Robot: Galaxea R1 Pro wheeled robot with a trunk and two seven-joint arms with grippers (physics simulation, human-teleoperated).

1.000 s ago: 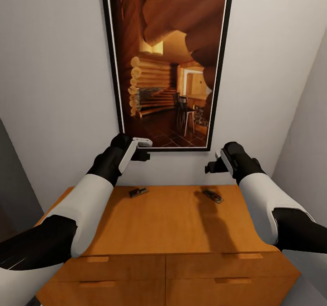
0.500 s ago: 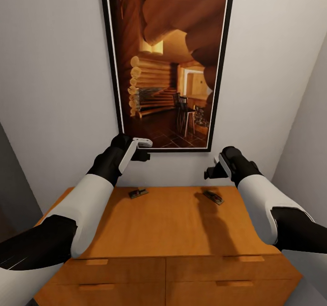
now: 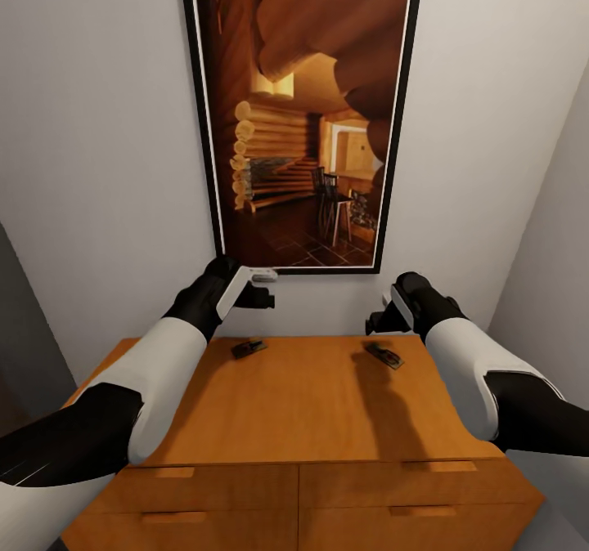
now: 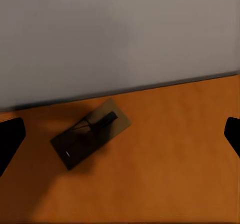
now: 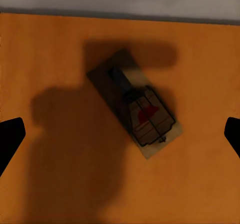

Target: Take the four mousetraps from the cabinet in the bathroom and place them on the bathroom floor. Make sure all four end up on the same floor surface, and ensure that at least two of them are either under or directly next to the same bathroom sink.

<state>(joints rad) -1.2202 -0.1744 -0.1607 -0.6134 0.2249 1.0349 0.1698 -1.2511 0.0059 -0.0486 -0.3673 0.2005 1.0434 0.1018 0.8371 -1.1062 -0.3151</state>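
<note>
Both arms have edged lower over the cabinet (image 3: pixel 311 396); left gripper (image 3: pixel 263 288) and right gripper (image 3: pixel 378 320) hover, fingers apart. Two mousetraps (image 3: pixel 249 346) (image 3: pixel 383 354), flat dark boards, lie beneath.

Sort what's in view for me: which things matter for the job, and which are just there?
Job:
- left mousetrap on the cabinet top
- right mousetrap on the same top
- left gripper and right gripper, both open above the traps

Just there:
- framed picture
- wall

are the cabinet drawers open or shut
Shut: the drawer fronts sit flush in the cabinet, no gap showing in the head view.
</note>
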